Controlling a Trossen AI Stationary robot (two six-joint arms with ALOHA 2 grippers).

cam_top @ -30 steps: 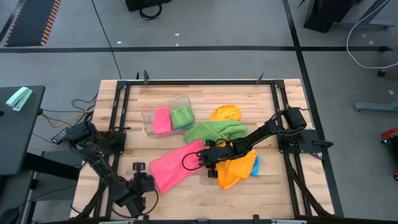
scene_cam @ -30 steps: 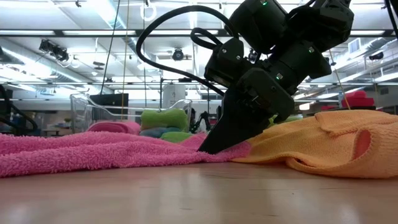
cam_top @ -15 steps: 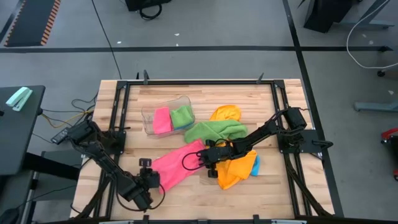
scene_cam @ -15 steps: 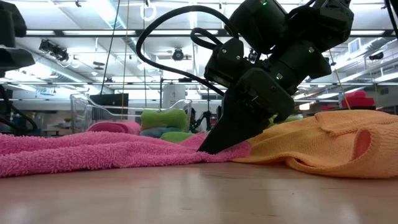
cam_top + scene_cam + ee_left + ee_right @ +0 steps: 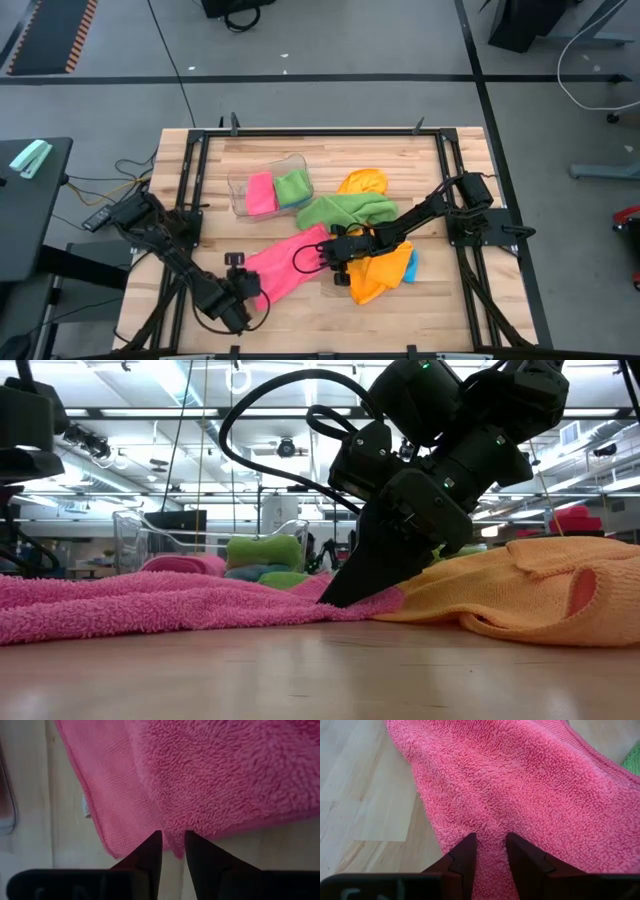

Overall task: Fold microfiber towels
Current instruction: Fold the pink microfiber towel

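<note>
My overhead camera sees bright, even light with only faint shadows on the pale wooden table [image 5: 330, 160]. In my low camera, long ceiling tube lamps [image 5: 200, 412] glare across the upper frame; the foreground tabletop and far room are soft. Both wrist cameras are evenly lit.

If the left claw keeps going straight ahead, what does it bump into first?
Probably the pink towel. The left gripper points right at its corner edge, with the cloth spread out just beyond the fingertips.

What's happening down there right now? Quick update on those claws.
Right gripper part open over pink towel at its inner corner. Left gripper nosing over the towel's opposite corner. Orange towel beside, nothing blocking.
</note>
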